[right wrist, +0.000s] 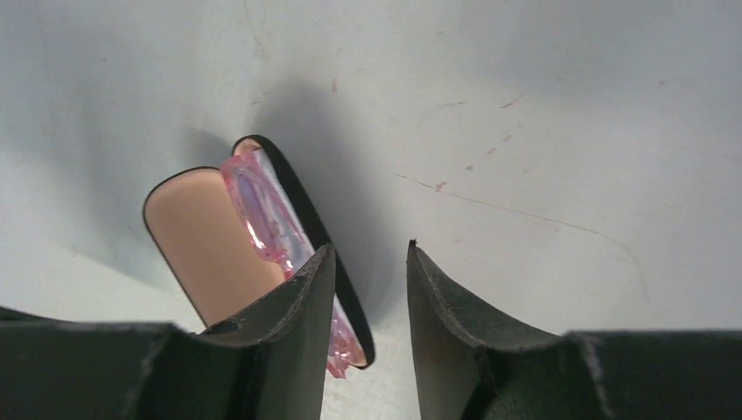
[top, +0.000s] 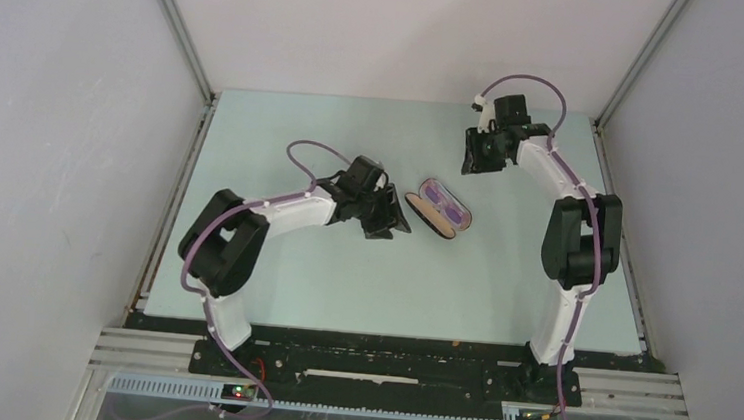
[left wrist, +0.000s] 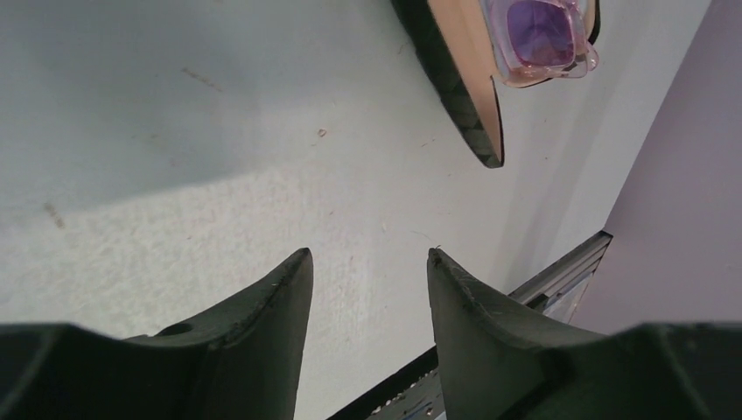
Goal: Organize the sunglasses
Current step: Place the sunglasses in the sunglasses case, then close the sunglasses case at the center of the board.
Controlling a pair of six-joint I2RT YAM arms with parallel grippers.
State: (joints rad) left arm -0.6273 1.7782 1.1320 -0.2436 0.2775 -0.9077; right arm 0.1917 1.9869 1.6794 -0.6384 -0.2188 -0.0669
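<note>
The sunglasses (top: 445, 205), with a purplish-pink frame, lie inside the open black case with tan lining (top: 422, 210) near the table's middle. They also show in the left wrist view (left wrist: 542, 39) and the right wrist view (right wrist: 262, 214), resting in the case (right wrist: 197, 241). My left gripper (top: 394, 217) is open and empty, just left of the case. My right gripper (top: 475, 156) is open and empty, raised above the table behind the case; its left finger hides part of the case in its own view.
White walls enclose the pale green table (top: 274, 262) at the left, back and right. A black rail (top: 388, 344) runs along the near edge. No blue cloth shows in any view.
</note>
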